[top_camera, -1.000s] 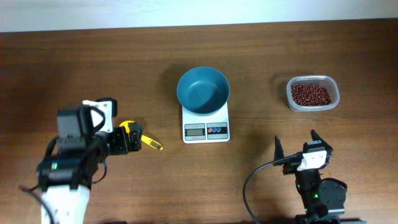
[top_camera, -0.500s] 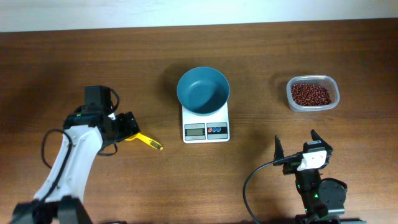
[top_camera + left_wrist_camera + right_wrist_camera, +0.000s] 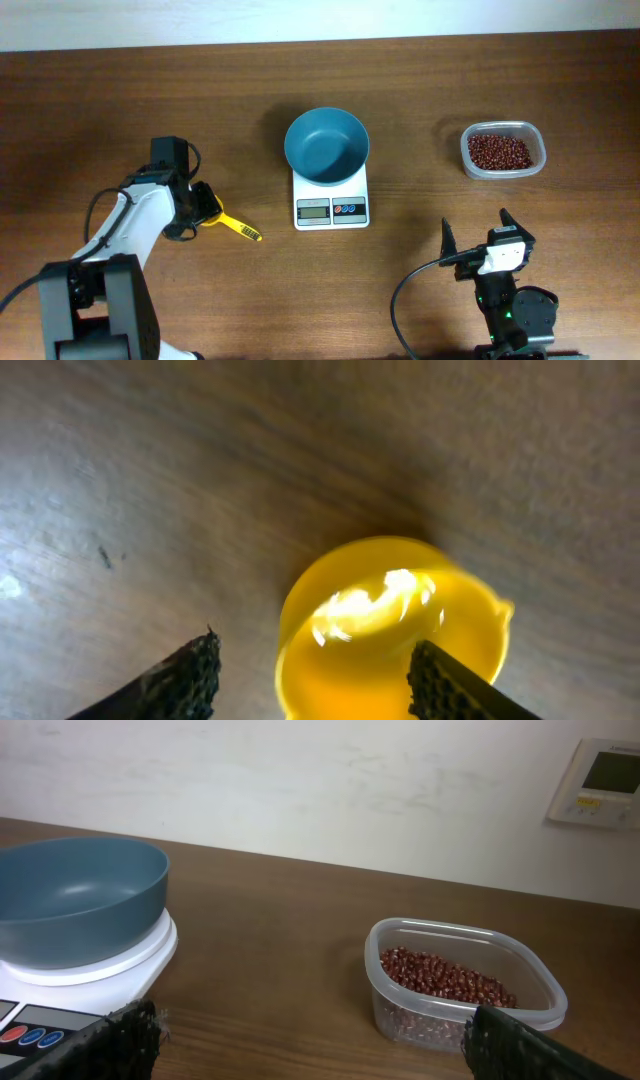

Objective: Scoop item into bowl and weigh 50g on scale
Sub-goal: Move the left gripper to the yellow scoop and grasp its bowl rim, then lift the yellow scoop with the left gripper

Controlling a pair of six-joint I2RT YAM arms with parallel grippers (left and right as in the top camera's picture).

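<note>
The yellow scoop [image 3: 232, 225] lies on the table left of the scale, its cup [image 3: 390, 625] toward my left gripper [image 3: 205, 208]. That gripper [image 3: 315, 672] is open, its jaws either side of the cup's wall. The right finger [image 3: 455, 685] overlaps the cup and the left finger [image 3: 185, 680] stands off it with bare wood between. The teal-blue bowl [image 3: 326, 146] sits empty on the white scale [image 3: 331, 205]. The red-brown beans [image 3: 500, 151] fill a clear tub [image 3: 520, 1010] at the right. My right gripper [image 3: 478, 232] rests open near the front edge, holding nothing.
From the right wrist, the bowl [image 3: 75, 900] and scale [image 3: 60, 1010] are at the left and the beans [image 3: 445, 982] at the right. A pale wall with a control panel [image 3: 600, 782] runs behind the table.
My left arm has swung round and come down over the scoop's cup, and its jaws have narrowed with one finger over it. The right arm, bowl and tub have not moved.
</note>
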